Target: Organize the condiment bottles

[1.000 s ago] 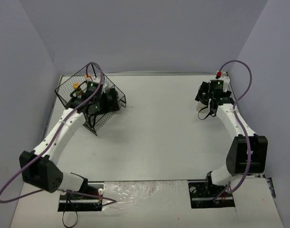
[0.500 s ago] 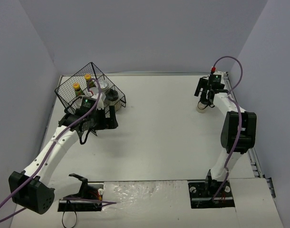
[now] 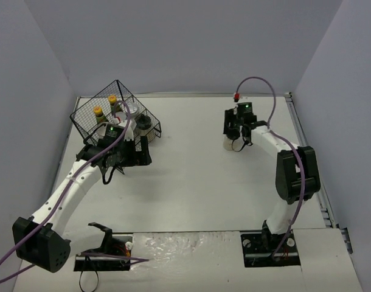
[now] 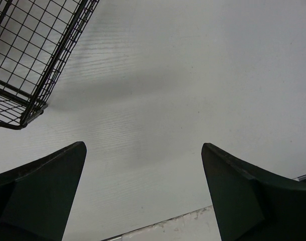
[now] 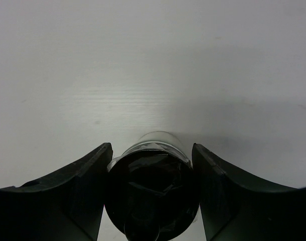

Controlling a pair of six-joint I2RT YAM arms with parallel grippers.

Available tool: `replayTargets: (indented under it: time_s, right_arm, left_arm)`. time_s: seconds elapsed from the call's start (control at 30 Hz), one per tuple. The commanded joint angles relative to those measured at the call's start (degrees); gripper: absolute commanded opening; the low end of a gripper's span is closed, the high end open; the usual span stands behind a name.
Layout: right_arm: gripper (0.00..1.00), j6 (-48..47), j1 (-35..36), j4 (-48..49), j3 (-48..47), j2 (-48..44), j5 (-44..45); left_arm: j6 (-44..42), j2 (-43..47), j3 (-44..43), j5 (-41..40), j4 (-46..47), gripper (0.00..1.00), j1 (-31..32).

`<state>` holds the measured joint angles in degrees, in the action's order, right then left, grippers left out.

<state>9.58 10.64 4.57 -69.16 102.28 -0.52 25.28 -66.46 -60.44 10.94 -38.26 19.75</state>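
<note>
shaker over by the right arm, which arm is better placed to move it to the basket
Right. Its gripper is closed around the shaker, a finger against each side. The left gripper hangs open and empty beside the basket, far across the table from the shaker.

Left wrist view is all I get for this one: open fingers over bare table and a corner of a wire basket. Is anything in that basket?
Observer: Yes. From above, the wire basket holds two yellow-capped bottles and a silver-lidded jar.
Operator: What is the other arm doing?
Observer: The right gripper is right of centre, toward the back of the table, closed on a black-capped shaker.
Operator: A proper grip?
Observer: The right wrist camera looks down onto its cap, with a finger against each side. Whether it is off the surface I cannot tell.
</note>
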Motion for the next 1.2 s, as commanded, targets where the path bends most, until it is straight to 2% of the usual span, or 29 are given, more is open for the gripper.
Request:
replayTargets:
  time_s: [0.0, 0.23, 0.33, 0.43, 0.53, 0.63, 0.67, 0.73, 0.9, 1.07, 1.17]
  right_arm:
    - [0.16, 0.2, 14.2, 1.9, 0.3, -4.0, -2.8]
    - [0.16, -2.3, 30.0, 2.6, -4.5, 1.0, -4.6]
    - [0.17, -4.3, 34.2, 2.6, -5.7, 2.2, -5.6]
    - [0.22, -4.9, 36.3, 2.6, -6.1, 2.1, -6.1]
    - [0.39, -6.0, 37.4, 2.0, -6.8, 0.2, -6.6]
    - [0.75, -6.7, 37.9, 0.4, -7.5, -2.6, -6.4]
    - [0.85, -7.0, 37.9, -0.3, -7.6, -3.6, -6.2]
    - [0.97, -7.6, 37.9, -2.0, -7.6, -5.4, -6.0]
    - [1.00, -8.3, 37.9, -6.1, -4.5, -12.3, -5.0]
    - [1.00, -5.3, 35.8, -7.2, 6.2, -22.9, 1.2]
    - [1.00, 0.3, 31.2, -7.1, 15.2, -30.8, 2.5]
  left_arm:
    - [-1.0, 1.0, -4.5, 0.8, 1.4, 0.97, -0.5]
    - [-1.9, 3.7, -4.8, 0.1, -0.4, 0.97, -0.5]
    - [-2.1, 4.9, -4.4, -0.3, -0.9, 0.97, -0.6]
    - [-2.2, 6.5, -4.3, -0.3, -1.4, 0.97, -0.6]
    - [-2.5, 7.7, -3.9, 0.0, -1.1, 0.97, -0.6]
    - [-2.9, 8.1, -4.1, 0.9, -0.8, 0.97, -0.6]
    - [-3.0, 8.1, -4.2, 1.0, -0.6, 0.97, -0.6]
    - [-3.1, 8.1, -4.3, 1.0, -0.1, 0.97, -0.6]
    - [-3.1, 6.1, -4.7, 3.7, 2.7, 0.97, -0.5]
    - [-3.3, 2.3, -5.8, 4.6, 5.7, 0.97, 1.2]
    - [-4.9, -0.5, -7.3, 2.4, 7.5, 0.97, 6.1]
